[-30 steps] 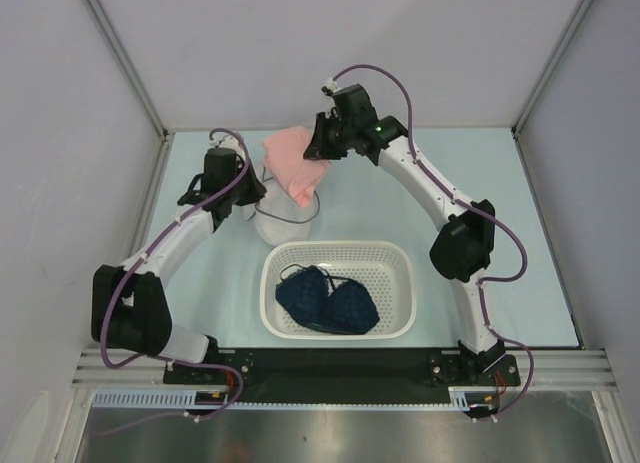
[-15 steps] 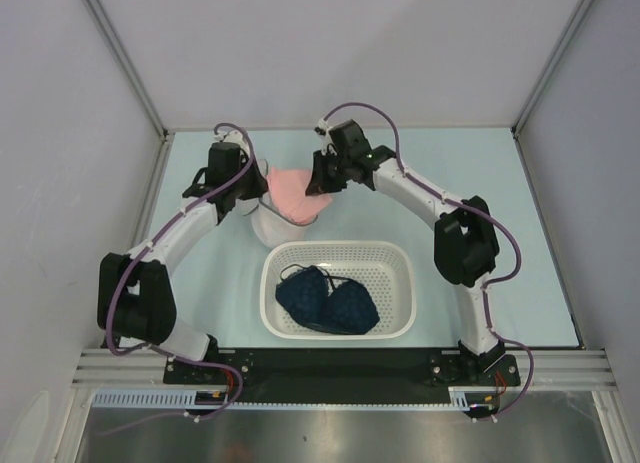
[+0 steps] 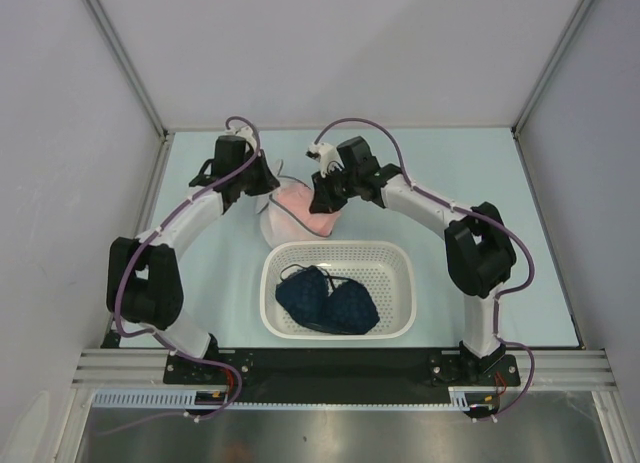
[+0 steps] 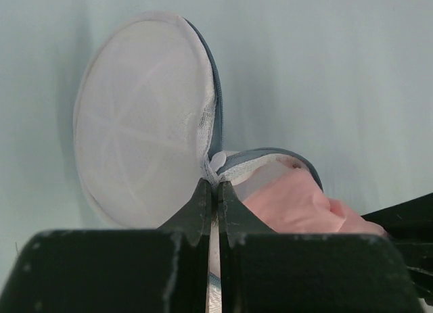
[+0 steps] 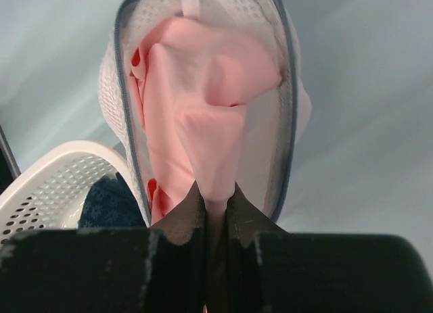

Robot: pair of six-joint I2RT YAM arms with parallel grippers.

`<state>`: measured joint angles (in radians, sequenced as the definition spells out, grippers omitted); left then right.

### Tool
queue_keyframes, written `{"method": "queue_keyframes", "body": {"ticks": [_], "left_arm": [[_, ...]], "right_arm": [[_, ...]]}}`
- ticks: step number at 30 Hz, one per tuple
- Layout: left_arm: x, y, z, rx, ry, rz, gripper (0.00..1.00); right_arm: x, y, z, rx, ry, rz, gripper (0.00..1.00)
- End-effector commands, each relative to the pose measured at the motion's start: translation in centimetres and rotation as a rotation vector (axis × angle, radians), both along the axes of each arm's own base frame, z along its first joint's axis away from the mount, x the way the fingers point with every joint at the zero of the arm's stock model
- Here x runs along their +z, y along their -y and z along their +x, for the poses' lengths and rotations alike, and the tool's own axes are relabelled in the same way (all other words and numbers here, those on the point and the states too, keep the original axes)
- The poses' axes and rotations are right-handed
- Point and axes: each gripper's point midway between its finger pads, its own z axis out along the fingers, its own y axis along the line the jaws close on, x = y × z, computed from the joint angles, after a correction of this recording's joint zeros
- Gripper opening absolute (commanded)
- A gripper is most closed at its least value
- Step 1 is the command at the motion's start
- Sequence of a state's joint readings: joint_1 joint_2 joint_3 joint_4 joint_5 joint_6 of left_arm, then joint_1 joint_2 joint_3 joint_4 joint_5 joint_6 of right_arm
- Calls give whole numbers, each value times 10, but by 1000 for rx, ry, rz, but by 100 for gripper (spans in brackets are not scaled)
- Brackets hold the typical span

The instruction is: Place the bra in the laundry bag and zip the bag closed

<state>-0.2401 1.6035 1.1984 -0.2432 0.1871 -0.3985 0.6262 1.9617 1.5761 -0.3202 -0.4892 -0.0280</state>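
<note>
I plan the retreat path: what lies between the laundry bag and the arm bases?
Top view: a white perforated basket holding a dark blue garment sits there, right beside the laundry bag.

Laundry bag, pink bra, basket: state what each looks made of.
Laundry bag: thin white mesh fabric, semi-transparent weave, grey zip rim. Pink bra: soft matte cloth, probably; it folds and creases. Basket: rigid white plastic, seemingly, with moulded rows of holes.

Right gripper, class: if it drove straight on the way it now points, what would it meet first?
The right gripper is shut on the pink bra, so that fabric comes first, then probably the far mesh wall of the laundry bag; depth is unclear.
</note>
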Motion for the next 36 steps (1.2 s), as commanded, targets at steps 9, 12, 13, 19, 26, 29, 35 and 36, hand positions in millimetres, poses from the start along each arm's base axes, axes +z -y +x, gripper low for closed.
{"method": "queue_keyframes", "body": {"ticks": [9,12,13,19,26,29,35,36], "left_arm": [[19,48,1,-233,44,-118,0],[14,49,2,-236,32,-116,0],[12,49,2,-238,25,-117,0],[8,45,7,-221,29,-93,0],[4,40,10,-227,41,-58,0],[1,36,9,-231,43,-51,0],[-2,37,9,-255,50,-67,0],[-2,37,8,-258,48,-71,0]], "right_arm": [[10,-66,26,5,-60,184,0],[6,-68,35,-41,-62,186,0],[1,-66,38,-69,-65,162,0],[-8,-52,34,-110,-145,104,20],[9,-32,27,-136,-185,85,55],[23,-20,24,-153,-180,86,64],[47,3,24,-188,-136,67,80],[45,7,24,-191,-141,63,80]]}}
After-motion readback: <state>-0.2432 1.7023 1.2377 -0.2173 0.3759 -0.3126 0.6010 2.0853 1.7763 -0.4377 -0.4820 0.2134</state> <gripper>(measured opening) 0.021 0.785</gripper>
